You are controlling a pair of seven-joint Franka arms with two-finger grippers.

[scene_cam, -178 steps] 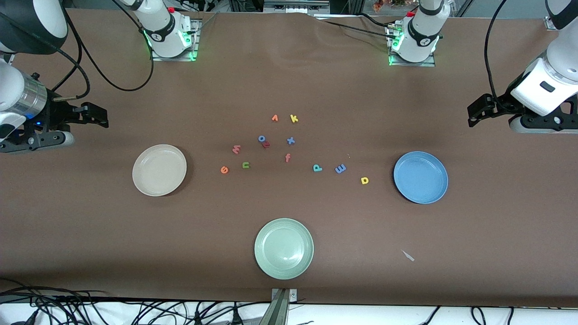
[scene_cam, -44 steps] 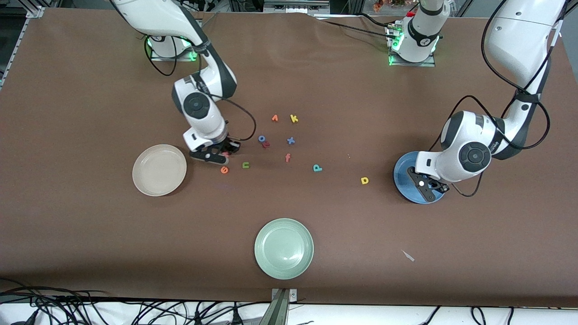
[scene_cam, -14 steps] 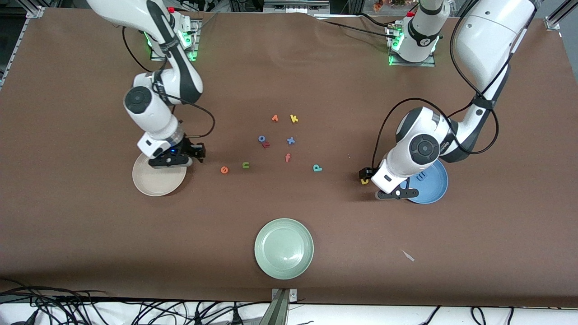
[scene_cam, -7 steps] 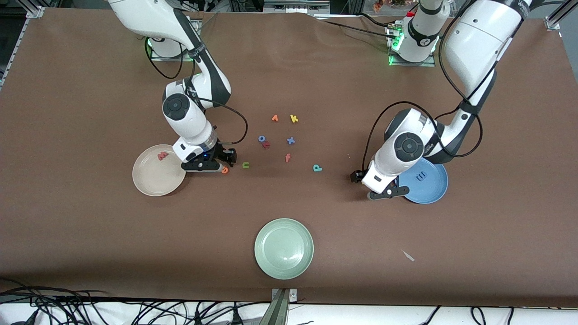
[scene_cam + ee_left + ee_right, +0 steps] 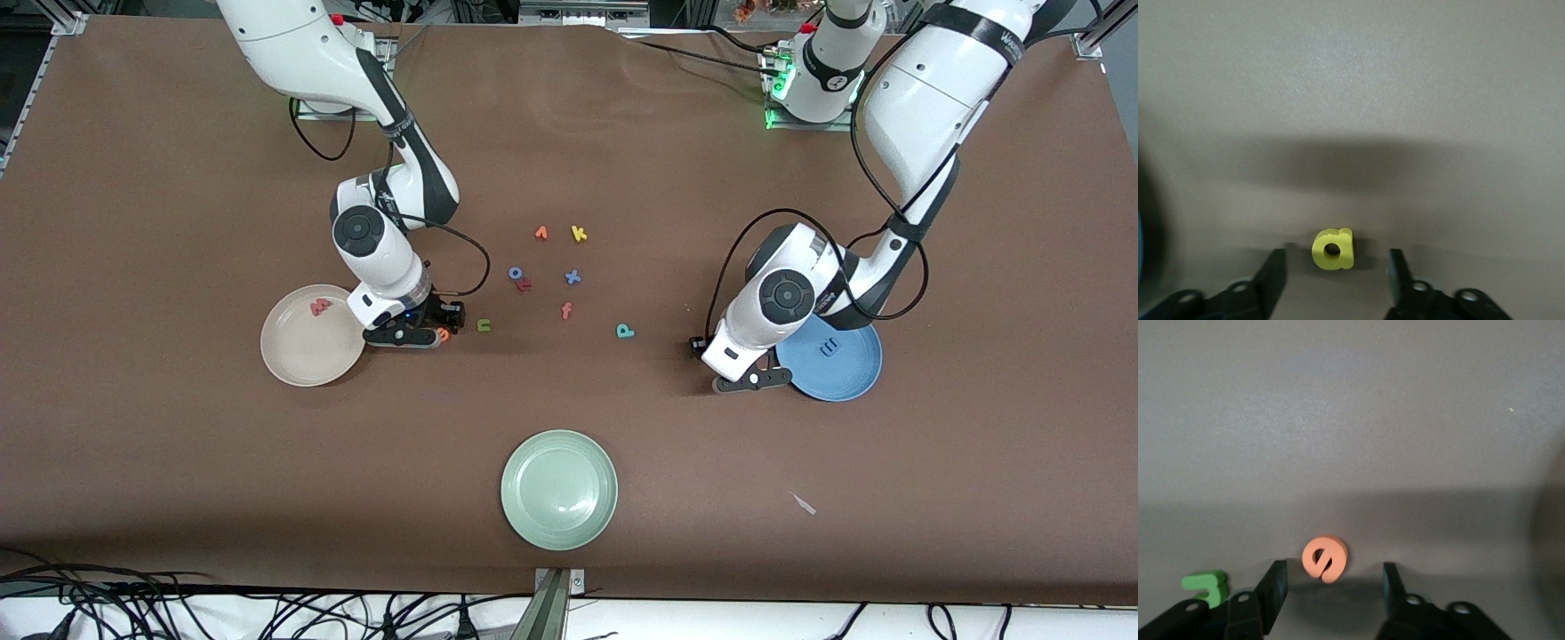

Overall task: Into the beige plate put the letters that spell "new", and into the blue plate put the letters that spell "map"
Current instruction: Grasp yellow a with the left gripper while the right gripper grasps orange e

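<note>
You now have the w (image 5: pixel 319 307) in the beige plate (image 5: pixel 293 360) and the m (image 5: pixel 829 347) in the blue plate (image 5: pixel 849 378). Beside these, both grippers, left (image 5: pixel 1334 270) and right (image 5: pixel 1331 590), have dropped with fingers spread around the a (image 5: pixel 1333 249) and e (image 5: pixel 1325 558), neither grasped.

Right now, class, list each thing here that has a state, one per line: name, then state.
Left pincer: open, straddling the yellow a, not gripping.
Right pincer: open around the orange e, on the table.
Red w: in the beige plate.
Blue m: in the blue plate.
Green n, teal p: loose on the table.
Green plate: empty.
</note>
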